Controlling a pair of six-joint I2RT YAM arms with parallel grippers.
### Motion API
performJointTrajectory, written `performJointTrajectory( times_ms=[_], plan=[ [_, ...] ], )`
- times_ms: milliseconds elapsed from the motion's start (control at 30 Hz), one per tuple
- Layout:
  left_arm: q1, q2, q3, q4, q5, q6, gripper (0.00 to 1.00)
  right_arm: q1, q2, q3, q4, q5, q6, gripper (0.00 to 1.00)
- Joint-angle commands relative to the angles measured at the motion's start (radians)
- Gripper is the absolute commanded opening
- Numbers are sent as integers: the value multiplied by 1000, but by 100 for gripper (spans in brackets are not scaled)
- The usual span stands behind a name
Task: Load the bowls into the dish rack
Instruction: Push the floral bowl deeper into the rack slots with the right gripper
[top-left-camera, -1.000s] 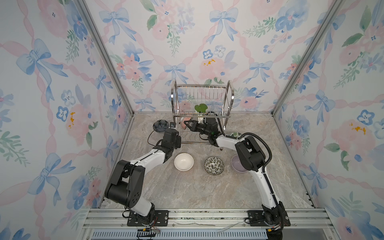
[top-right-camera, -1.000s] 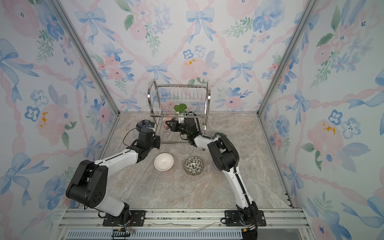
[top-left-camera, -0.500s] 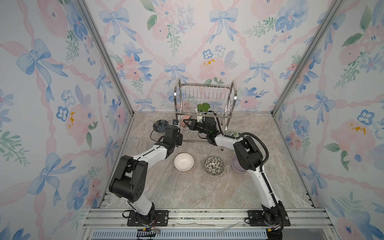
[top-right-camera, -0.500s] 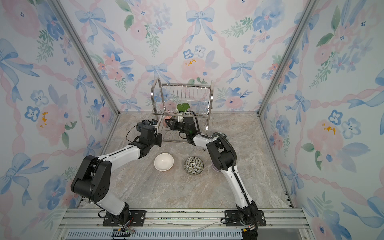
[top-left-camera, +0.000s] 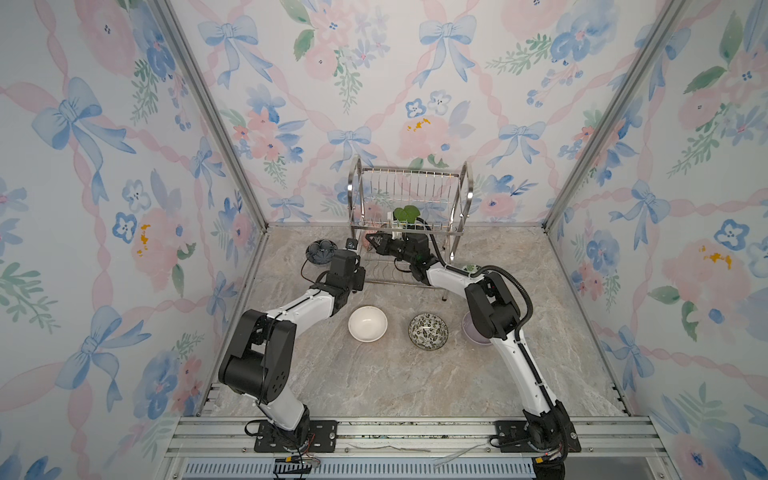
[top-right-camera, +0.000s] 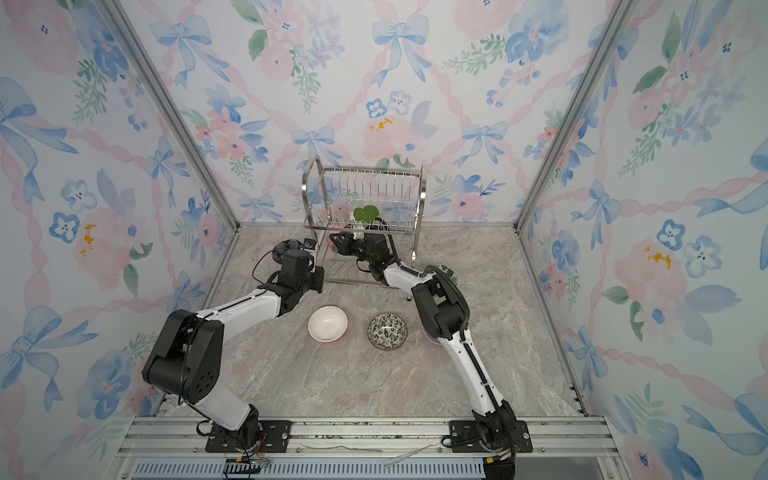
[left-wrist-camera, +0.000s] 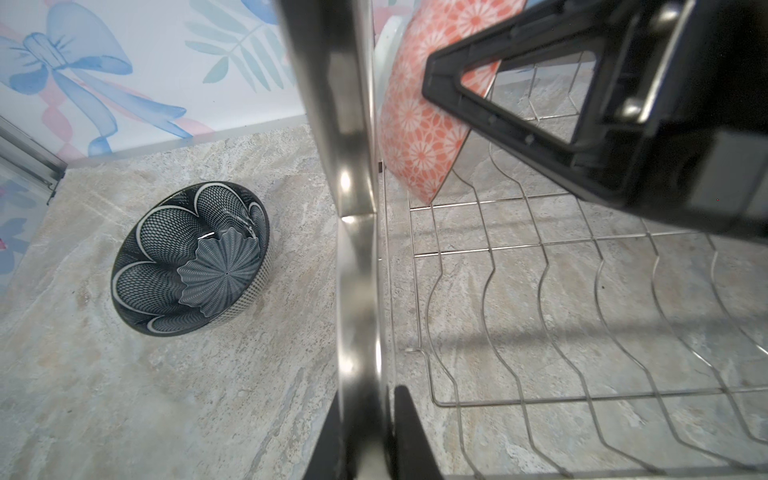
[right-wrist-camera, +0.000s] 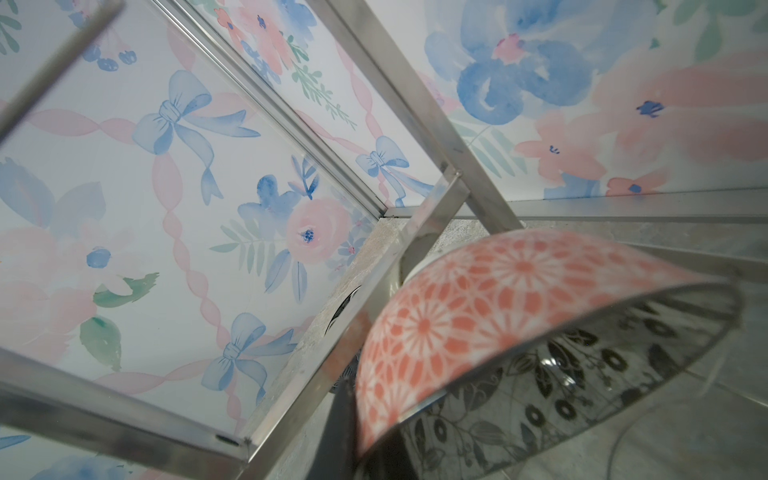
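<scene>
The dish rack (top-left-camera: 409, 183) (top-right-camera: 365, 187) stands at the far middle of the surface (top-left-camera: 374, 374), against the back wall, with a green leaf-shaped piece (top-left-camera: 406, 214) (top-right-camera: 365, 214) on its front.

The right gripper (top-left-camera: 376, 242) reaches in under the upper tier from the near right and is clamped on the rim of the pink-outside bowl (left-wrist-camera: 419, 124) (right-wrist-camera: 478, 316), whose inside is black-and-white floral. That bowl stands on edge, tilted, at the left end of the lower shelf, just beside the rack's left side frame (left-wrist-camera: 345, 124). Whether its lower edge touches the wires cannot be told.

The left gripper (left-wrist-camera: 365, 440) sits at the rack's near left corner. In the left wrist view the steel frame tube runs down between its two dark fingers (left-wrist-camera: 409, 432), so it is closed on the rack itself rather than on a bowl.

The other bowls lie on the surface, all upright:
- The dark blue bowl (top-left-camera: 321, 251) (left-wrist-camera: 191, 257) is left of the rack, near the far left corner.
- The white bowl (top-left-camera: 368, 324) (top-right-camera: 327, 324) and the black-and-white floral bowl (top-left-camera: 428, 331) (top-right-camera: 387, 331) sit side by side but apart, nearer than the rack.
- The lavender bowl (top-left-camera: 471, 332) is right of those, mostly hidden by the right arm.
- The green-leaf bowl (top-left-camera: 471, 268) is only a sliver, showing behind the right arm at the rack's right.
</scene>
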Motion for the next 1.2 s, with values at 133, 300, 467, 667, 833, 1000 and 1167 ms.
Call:
performJointTrajectory(
  times_ms=[133, 300, 467, 667, 833, 1000, 1167],
  plan=[
    [-21, 36, -8, -53, 33, 180, 0, 15, 64, 54, 41, -90, -3, 0],
    [-21, 28, -6, -53, 30, 181, 0, -4, 62, 25, 74, -102, 9, 0],
    [-20, 18, -5, -54, 29, 173, 0, -21, 54, 27, 60, -145, -9, 0],
    [-20, 14, -5, -55, 24, 170, 0, -32, 57, 38, -21, -156, -81, 0],
    [-19, 14, -2, -59, 18, 169, 0, -46, 46, -6, -5, -129, -96, 0],
    [-16, 7, -2, -59, 8, 164, 0, -57, 28, -33, -1, -112, -104, 0],
    [-15, 11, 1, -63, 7, 160, 0, -63, 37, -1, -60, -125, -148, 0]
  ],
)
